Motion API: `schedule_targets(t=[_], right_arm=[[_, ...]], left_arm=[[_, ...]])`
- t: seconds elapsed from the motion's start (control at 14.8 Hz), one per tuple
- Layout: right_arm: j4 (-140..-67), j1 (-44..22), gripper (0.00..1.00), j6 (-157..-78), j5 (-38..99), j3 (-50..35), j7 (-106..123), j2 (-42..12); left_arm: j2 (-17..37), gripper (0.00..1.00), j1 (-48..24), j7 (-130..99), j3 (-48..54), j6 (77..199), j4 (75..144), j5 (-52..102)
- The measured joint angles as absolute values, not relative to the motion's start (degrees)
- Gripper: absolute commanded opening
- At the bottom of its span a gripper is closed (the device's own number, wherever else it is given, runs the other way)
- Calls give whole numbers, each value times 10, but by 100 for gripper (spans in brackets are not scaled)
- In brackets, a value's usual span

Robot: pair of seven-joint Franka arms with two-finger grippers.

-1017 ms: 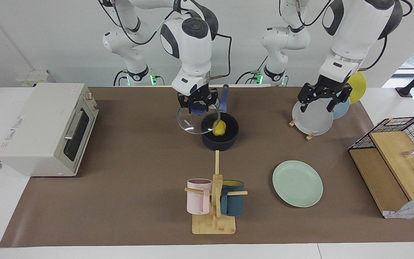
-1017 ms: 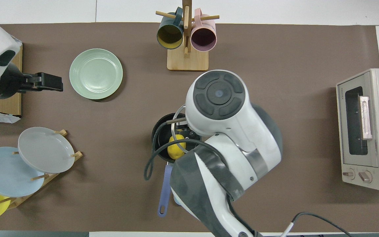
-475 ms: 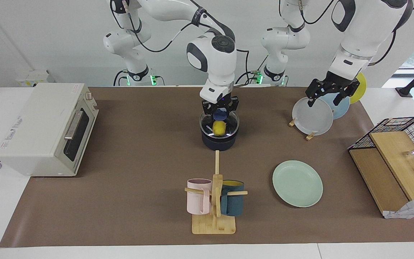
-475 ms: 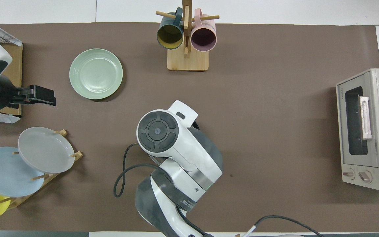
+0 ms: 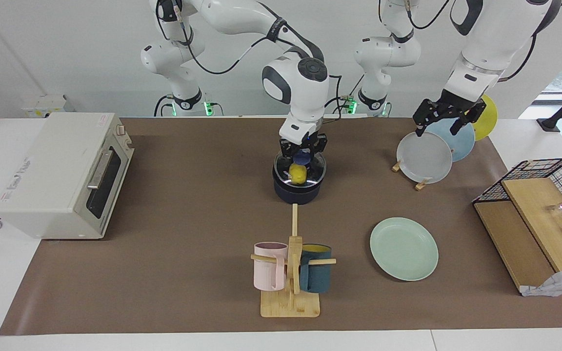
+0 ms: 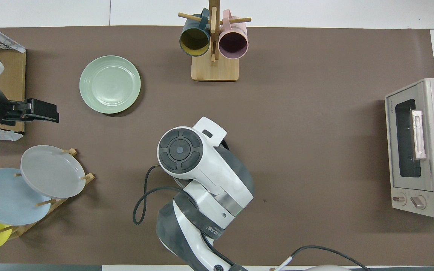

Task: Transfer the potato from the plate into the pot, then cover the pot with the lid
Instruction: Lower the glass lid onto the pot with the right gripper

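A dark navy pot [image 5: 296, 191] stands on a brown table mat [image 5: 188, 204], near the middle of the table, and serves here as the landmark. A clear glass lid [image 5: 299, 170] rests on the pot's rim, and through the glass a small yellow potato [image 5: 298, 174] shows inside the pot. The right gripper [image 5: 302, 151] is directly over the pot, its fingers pinched together on the lid's blue knob [image 5: 302, 157]. In the overhead view the right arm hides the pot and lid entirely. A pale green plate [image 5: 404, 248] lies flat with nothing on it, farther from the robots than the pot and toward the left arm's end of the table. A wooden mug stand [image 5: 291, 273] with a pink mug [image 5: 269, 265] and a dark teal mug [image 5: 316, 268] stands farther from the robots than the pot. The left gripper [image 5: 444, 119] hangs with its fingers spread and holding nothing, farther from the robots than a plate rack [image 5: 432, 151] toward the left arm's end from the pot. A toaster oven [image 5: 61, 173] sits toward the right arm's end.
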State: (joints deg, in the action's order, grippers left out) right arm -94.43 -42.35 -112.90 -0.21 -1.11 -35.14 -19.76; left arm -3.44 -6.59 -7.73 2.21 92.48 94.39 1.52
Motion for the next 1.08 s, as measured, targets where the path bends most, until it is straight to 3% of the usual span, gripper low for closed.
schedule_targets(t=[1.08], right_arm=[[-981,-424,0,-1195,-37,-11,-351,-184]], left_arm=[[-27,100,-64,-77,23,910,952,16]])
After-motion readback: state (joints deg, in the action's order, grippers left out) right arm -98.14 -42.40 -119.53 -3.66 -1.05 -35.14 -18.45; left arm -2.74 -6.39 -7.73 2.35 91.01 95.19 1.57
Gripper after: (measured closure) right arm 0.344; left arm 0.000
